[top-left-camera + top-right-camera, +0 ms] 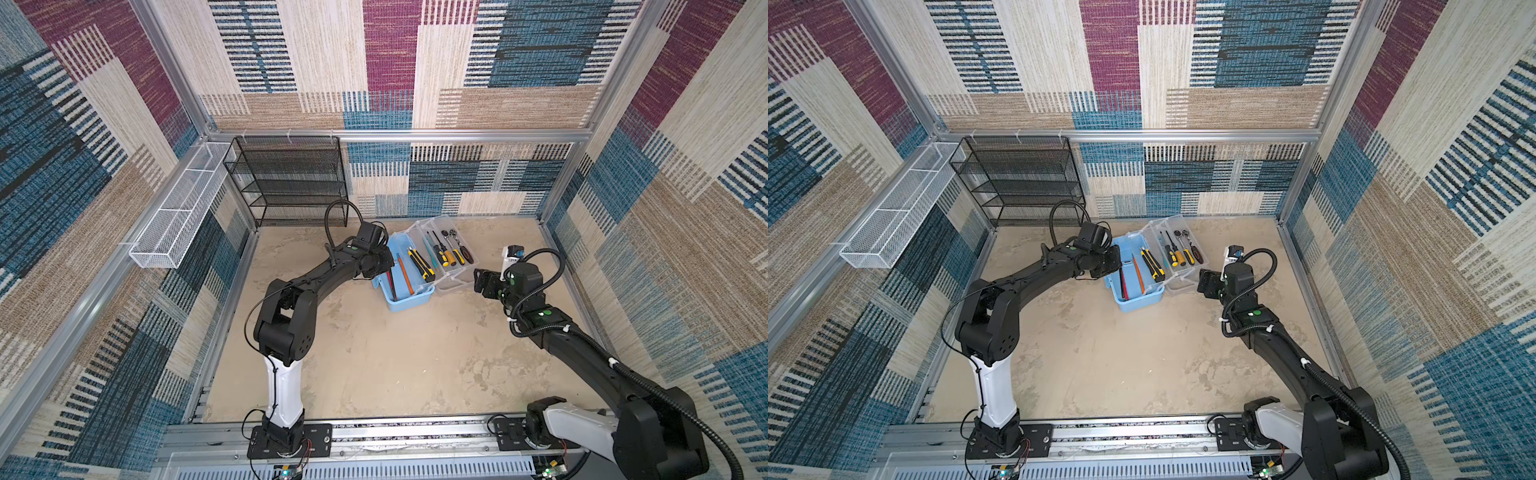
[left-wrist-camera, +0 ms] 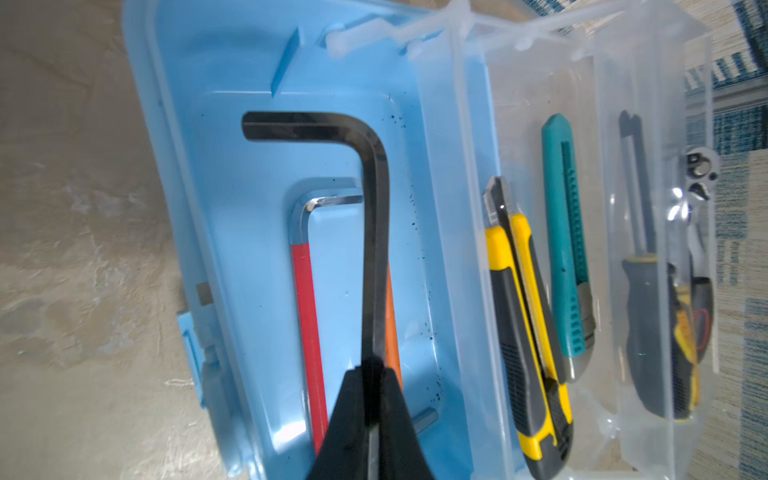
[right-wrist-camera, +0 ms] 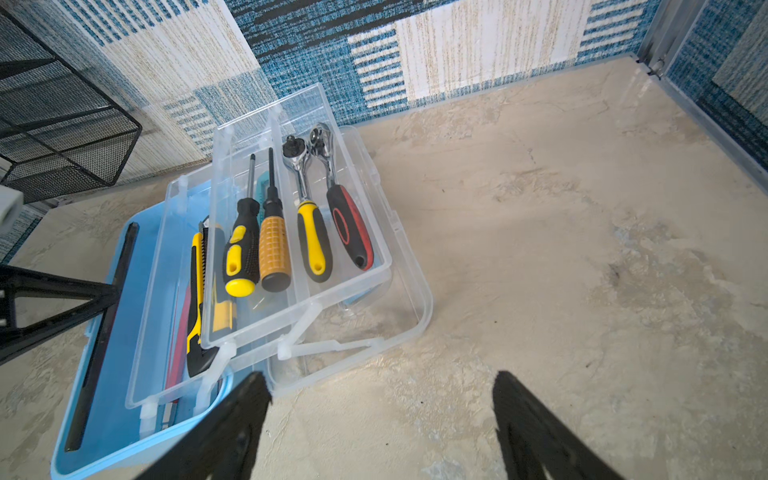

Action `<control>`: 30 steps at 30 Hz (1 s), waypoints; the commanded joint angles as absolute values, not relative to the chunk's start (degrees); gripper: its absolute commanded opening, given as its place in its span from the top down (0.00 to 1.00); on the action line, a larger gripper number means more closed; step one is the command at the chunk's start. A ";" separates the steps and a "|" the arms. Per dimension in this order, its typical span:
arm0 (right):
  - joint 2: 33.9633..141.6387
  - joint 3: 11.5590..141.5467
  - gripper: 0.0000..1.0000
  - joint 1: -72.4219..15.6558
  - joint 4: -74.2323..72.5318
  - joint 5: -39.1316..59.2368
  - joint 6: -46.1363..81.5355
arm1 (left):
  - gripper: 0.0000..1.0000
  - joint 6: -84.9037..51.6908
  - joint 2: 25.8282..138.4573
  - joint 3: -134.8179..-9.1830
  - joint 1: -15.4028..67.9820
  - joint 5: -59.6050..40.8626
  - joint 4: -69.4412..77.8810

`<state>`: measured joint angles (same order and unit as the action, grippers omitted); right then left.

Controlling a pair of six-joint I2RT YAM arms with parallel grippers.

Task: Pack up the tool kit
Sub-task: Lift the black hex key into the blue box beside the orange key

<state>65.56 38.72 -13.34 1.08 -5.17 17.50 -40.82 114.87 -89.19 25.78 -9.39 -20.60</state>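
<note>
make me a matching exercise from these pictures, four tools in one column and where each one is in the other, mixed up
Tools
1. black hex key
2. red hex key
3. yellow knife
4. red-handled ratchet

Places
A. in the top clear tray, beside the yellow-handled ratchet
B. lying on the floor of the blue box
C. clamped in the left gripper
D. in the lower clear tray, beside the teal knife

Pairs: 1-C, 2-B, 3-D, 4-A
</note>
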 commanded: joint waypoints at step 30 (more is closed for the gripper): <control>68.35 37.27 0.11 -8.20 -7.01 5.42 16.89 | 0.83 -37.00 124.01 -97.81 26.85 -10.31 -30.06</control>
